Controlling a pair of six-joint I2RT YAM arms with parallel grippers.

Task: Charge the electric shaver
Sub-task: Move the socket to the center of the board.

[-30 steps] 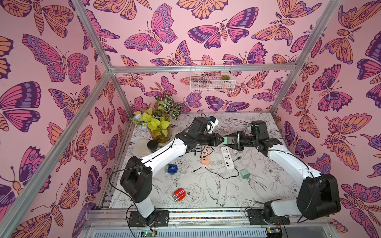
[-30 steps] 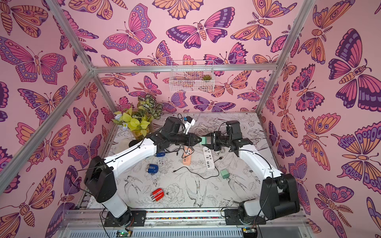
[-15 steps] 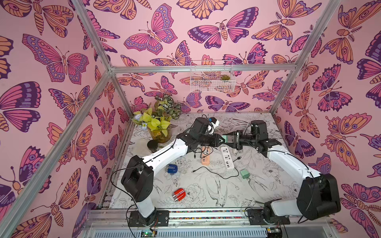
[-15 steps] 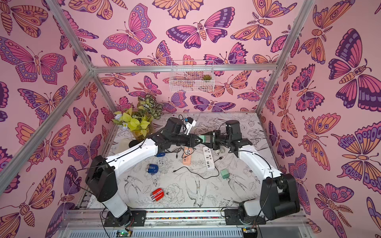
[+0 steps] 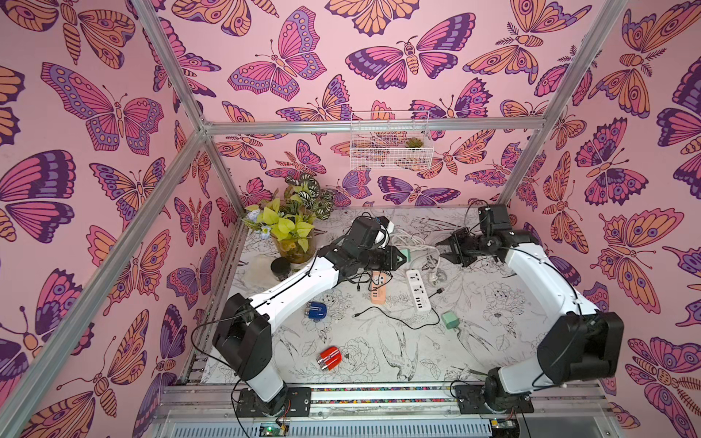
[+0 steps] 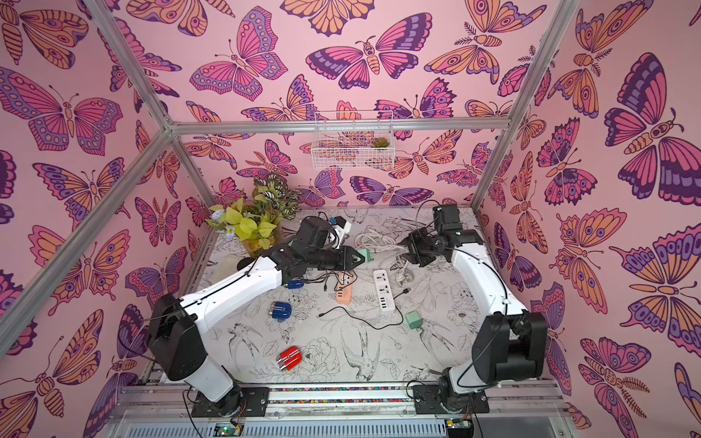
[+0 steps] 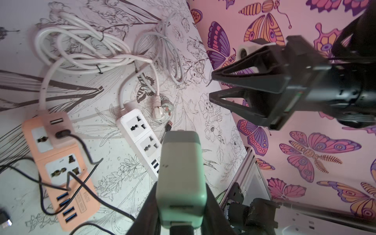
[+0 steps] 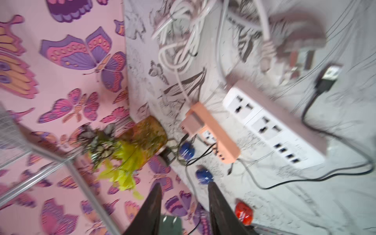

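Room: pink butterfly wallpaper (image 5: 113,113) on every wall; aluminium frame (image 5: 360,127); wire basket (image 5: 390,151) on the back wall.
Surface: white mat (image 5: 493,303) with black line drawings of flowers and birds.
Left gripper (image 5: 396,258): clamped on a mint-green adapter (image 7: 181,162), above the orange power strip (image 5: 379,290).
Right gripper (image 7: 211,86): jaws apart, empty — facing the adapter.
Shavers: blue shaver (image 5: 316,311) on the mat beside the left forearm; red shaver (image 5: 330,358) nearer the front edge — both untouched.
Also: white power strip (image 5: 417,290); potted plant (image 5: 292,227).
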